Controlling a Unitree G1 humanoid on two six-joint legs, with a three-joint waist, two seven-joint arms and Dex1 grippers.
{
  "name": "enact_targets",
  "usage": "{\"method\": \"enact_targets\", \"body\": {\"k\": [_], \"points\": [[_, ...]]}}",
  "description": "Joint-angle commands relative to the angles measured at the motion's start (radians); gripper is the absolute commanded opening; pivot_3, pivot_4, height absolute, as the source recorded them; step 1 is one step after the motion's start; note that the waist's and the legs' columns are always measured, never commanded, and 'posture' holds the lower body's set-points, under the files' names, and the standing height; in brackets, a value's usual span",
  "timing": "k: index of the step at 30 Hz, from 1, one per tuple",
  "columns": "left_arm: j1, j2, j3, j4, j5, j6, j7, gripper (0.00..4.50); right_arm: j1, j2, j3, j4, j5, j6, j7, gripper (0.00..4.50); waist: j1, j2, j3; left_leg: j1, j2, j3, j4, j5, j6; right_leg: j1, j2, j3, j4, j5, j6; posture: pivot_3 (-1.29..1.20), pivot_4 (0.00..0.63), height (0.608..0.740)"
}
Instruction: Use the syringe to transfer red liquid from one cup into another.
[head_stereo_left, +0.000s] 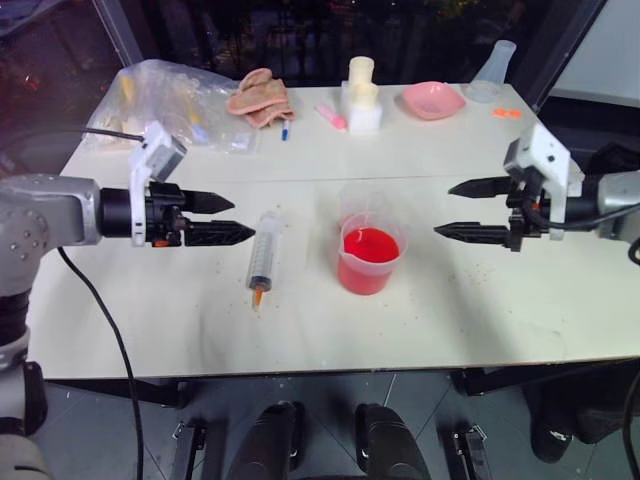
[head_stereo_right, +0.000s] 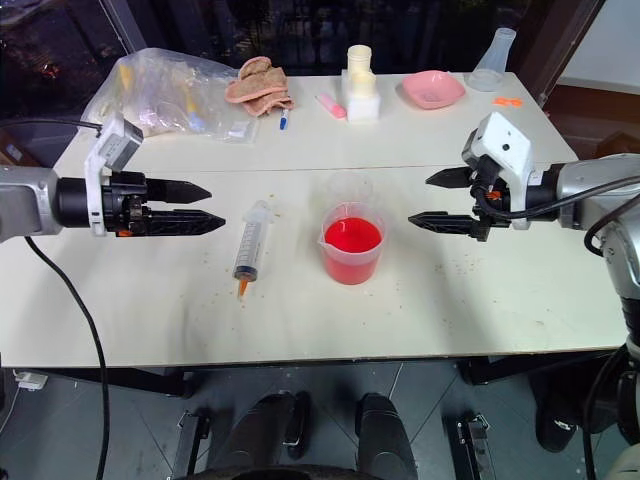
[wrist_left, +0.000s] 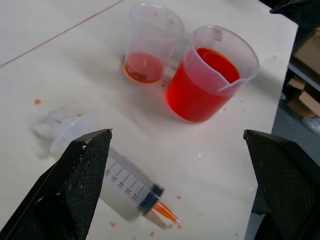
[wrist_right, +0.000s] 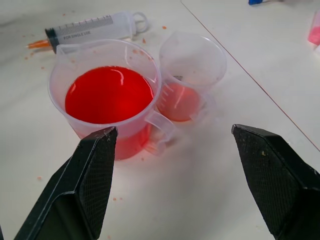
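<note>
- Left gripper (head_stereo_left: 245, 218), fingers spread and empty: large clear plastic syringe with orange tip (head_stereo_left: 265, 257) lies on the table just beyond its fingertips.
- Right gripper (head_stereo_left: 443, 209), spread wide, empty, faces the red-filled clear beaker (head_stereo_left: 369, 257).
- Nearly see-through plain cup (wrist_left: 147, 45), behind the beaker, is hard to make out.

Both arms reach inward from the sides, held above the tabletop (head_stereo_left: 450, 330) at about the same height. The left gripper (head_stereo_left: 222, 217) points toward the right, its jaws standing wide apart and empty. The right gripper (head_stereo_left: 448, 209) points toward the left, jaws likewise spread and empty.
</note>
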Motion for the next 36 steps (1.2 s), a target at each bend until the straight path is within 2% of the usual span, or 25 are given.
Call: {"method": "enact_targets", "body": {"k": [1,2,7,10,12,14,17,21,23,28,31,36], "points": [[-0.021,0.032,-0.026,-0.037,0.039,0.0,0.022,4.46,-0.011,-0.007,-0.04,-0.041,0.013,0.007,-0.007,3.81,0.0,0.0,0.0,0.0,0.0,0.0,0.0,0.0,0.0,0.0,0.0,0.0,0.0,0.0,0.0,0.0,0.15,0.74],[-0.021,0.043,-0.033,-0.036,0.044,-0.001,0.012,4.46,-0.015,-0.005,-0.045,-0.062,0.029,0.021,-0.008,3.81,0.0,0.0,0.0,0.0,0.0,0.0,0.0,0.0,0.0,0.0,0.0,0.0,0.0,0.0,0.0,0.0,0.15,0.74],[-0.092,-0.037,-0.042,0.012,0.076,0.019,0.108,4.46,-0.046,-0.008,-0.06,-0.133,0.088,0.063,0.0,3.81,0.003,0.0,0.0,0.0,0.0,0.0,0.0,0.0,0.0,0.0,0.0,0.0,0.0,0.0,0.0,0.0,0.15,0.74],[-0.203,-0.144,0.0,0.067,0.056,0.109,0.225,4.46,-0.063,-0.012,-0.051,-0.158,0.103,0.085,-0.001,3.81,0.008,0.0,0.0,0.0,0.0,0.0,0.001,0.0,0.0,0.001,0.0,-0.001,0.0,0.0,0.0,0.0,0.15,0.74],[-0.318,-0.249,-0.003,0.128,0.116,0.215,0.368,4.46,-0.095,-0.004,-0.059,-0.166,0.146,0.124,0.003,3.81,0.009,-0.001,0.0,-0.001,0.0,-0.002,0.003,0.0,0.001,0.002,0.001,-0.003,0.0,0.0,0.0,0.0,0.15,0.74],[-0.406,-0.304,-0.034,0.181,0.174,0.316,0.458,4.46,-0.128,-0.002,-0.065,-0.181,0.201,0.159,0.022,3.81,0.006,-0.001,0.0,-0.001,-0.001,-0.003,0.005,0.0,0.001,0.002,0.0,-0.004,0.0,0.0,0.0,0.0,0.15,0.74],[-0.493,-0.343,-0.114,0.264,0.226,0.412,0.54,4.46,-0.137,-0.019,-0.047,-0.204,0.212,0.145,0.057,3.81,0.0,-0.001,0.0,-0.001,-0.001,-0.002,0.004,0.0,0.001,0.002,0.002,-0.003,0.001,0.0,0.001,0.0,0.15,0.74],[-0.574,-0.347,-0.313,0.358,0.228,0.425,0.612,4.46,-0.154,-0.024,-0.023,-0.193,0.197,0.137,0.067,3.81,-0.003,-0.001,0.0,0.0,0.0,-0.002,0.003,0.0,0.001,0.001,0.004,-0.003,0.002,0.0,0.001,0.0,0.15,0.74],[-0.616,-0.339,-0.425,0.431,0.184,0.425,0.629,4.46,-0.162,-0.017,-0.01,-0.183,0.183,0.135,0.057,3.81,-0.002,-0.001,0.0,0.0,0.0,-0.002,0.003,0.0,0.001,0.001,0.003,-0.001,0.002,0.0,0.001,0.0,0.15,0.74],[-0.738,-0.395,-0.548,0.67,0.061,0.425,0.756,4.46,-0.154,-0.011,0.001,-0.182,0.167,0.126,0.046,3.81,0.004,-0.001,0.001,-0.001,0.0,-0.002,0.003,0.0,0.001,0.0,0.002,-0.001,0.002,0.0,0.001,0.0,0.15,0.74],[-0.788,-0.483,-0.465,0.826,0.04,0.425,0.911,4.46,-0.154,-0.011,0.009,-0.173,0.151,0.115,0.043,3.81,0.006,-0.001,0.001,-0.001,-0.001,-0.002,0.003,0.0,0.001,0.0,0.001,-0.001,0.001,0.0,0.001,0.0,0.15,0.74],[-0.885,-0.637,-0.346,1.211,0.061,0.425,1.115,4.46,-0.174,-0.005,0.02,-0.144,0.133,0.112,0.041,3.81,0.006,-0.001,0.001,-0.003,-0.001,-0.002,0.004,0.0,0.001,-0.001,0.001,-0.001,0.002,0.0,0.001,0.0,0.15,0.74]]}}
